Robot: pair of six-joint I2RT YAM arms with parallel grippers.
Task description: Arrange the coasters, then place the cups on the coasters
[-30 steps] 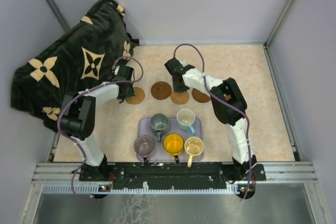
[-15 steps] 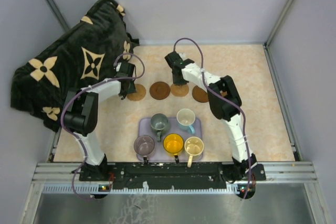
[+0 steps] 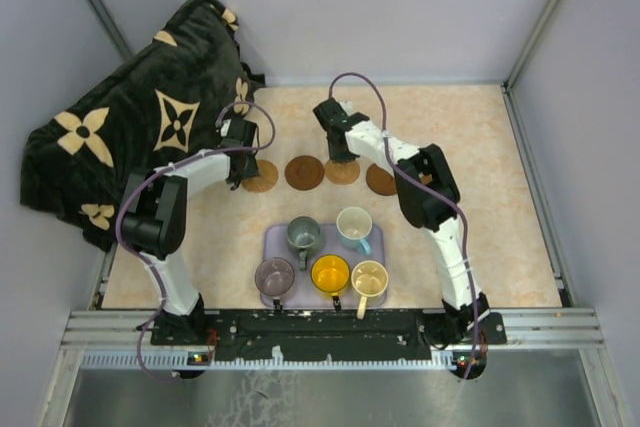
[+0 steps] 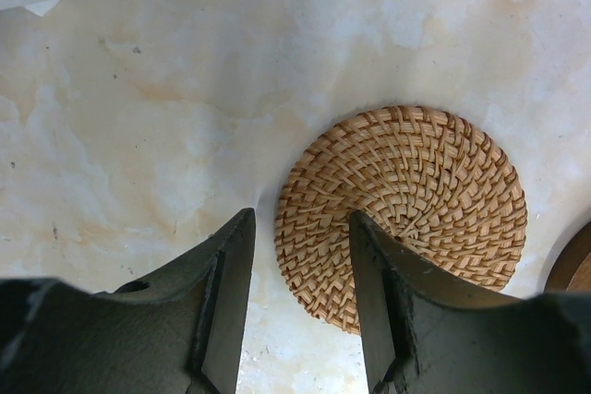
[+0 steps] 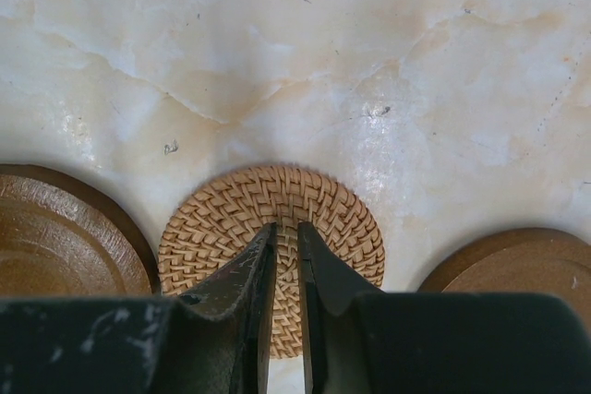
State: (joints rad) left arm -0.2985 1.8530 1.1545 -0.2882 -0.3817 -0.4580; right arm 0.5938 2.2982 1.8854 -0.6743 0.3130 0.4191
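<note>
Marbled tabletop (image 3: 480, 147). Left gripper (image 4: 300, 223) half open, empty, at the rim of one woven coaster (image 4: 425, 191); right gripper (image 5: 286, 228) closed, tips on a second woven coaster (image 5: 328, 209). Light, stiff, grippy I reckon: pinch the rim.

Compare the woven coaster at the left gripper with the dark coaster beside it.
The woven coaster is light tan wicker; the dark coaster is deep brown wood. The left gripper hangs open over the woven one's edge; no gripper is over the dark one. Both are flat round discs.
</note>
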